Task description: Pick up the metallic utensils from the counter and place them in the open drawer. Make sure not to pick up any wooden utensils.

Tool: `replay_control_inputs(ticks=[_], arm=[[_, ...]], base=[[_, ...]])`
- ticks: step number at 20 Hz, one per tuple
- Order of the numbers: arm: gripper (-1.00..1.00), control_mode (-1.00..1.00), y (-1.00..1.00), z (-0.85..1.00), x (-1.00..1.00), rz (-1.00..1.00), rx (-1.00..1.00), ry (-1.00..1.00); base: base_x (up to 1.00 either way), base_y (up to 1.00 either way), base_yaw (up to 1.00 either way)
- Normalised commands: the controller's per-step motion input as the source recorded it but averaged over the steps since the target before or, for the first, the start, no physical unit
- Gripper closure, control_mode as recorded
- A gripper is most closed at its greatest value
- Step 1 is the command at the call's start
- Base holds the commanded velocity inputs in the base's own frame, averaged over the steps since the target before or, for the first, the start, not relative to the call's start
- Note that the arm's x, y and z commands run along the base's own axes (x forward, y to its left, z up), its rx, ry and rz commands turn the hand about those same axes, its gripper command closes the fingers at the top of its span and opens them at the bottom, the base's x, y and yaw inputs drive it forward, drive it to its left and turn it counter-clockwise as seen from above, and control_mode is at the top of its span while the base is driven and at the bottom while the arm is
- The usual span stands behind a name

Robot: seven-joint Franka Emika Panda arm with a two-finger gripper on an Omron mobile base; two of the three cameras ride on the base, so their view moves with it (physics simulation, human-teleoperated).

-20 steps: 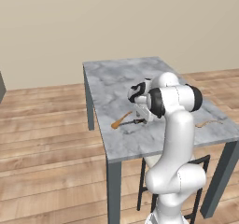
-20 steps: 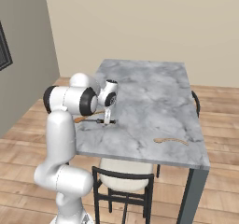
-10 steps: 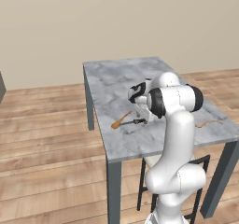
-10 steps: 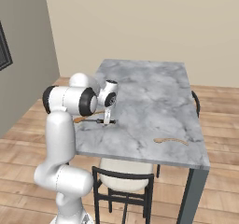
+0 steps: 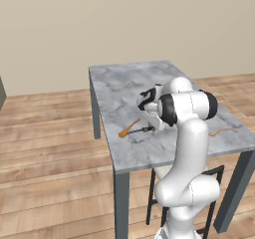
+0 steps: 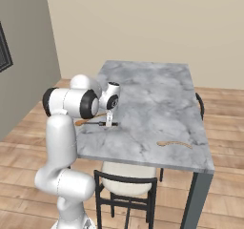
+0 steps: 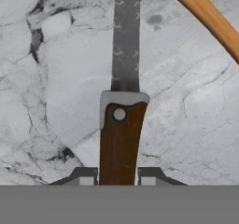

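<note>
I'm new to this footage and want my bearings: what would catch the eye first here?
The white arm bends low over the near left part of the marble counter, its gripper set astride the brown handle of a knife lying flat on the stone. Right beside the knife lies the orange-brown wooden spoon, near the counter's left edge. Off by the counter's right edge lies a thin light-brown wooden piece, apart from the rest.

Soft, even rendered light with no glare. The counter [image 5: 124,91] casts no visible shadows. The hand view looks slightly blurred.
</note>
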Motion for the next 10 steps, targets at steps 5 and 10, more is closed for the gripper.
replay_control_inputs(ticks=[5, 10], arm=[[1.0, -1.0, 0.0, 0.0, -0.01, 0.0, 0.0, 0.0], [1.0, -1.0, 0.0, 0.0, -0.01, 0.0, 0.0, -0.01]], base=[[0.0, 0.0, 0.0], [0.0, 0.0, 0.0]])
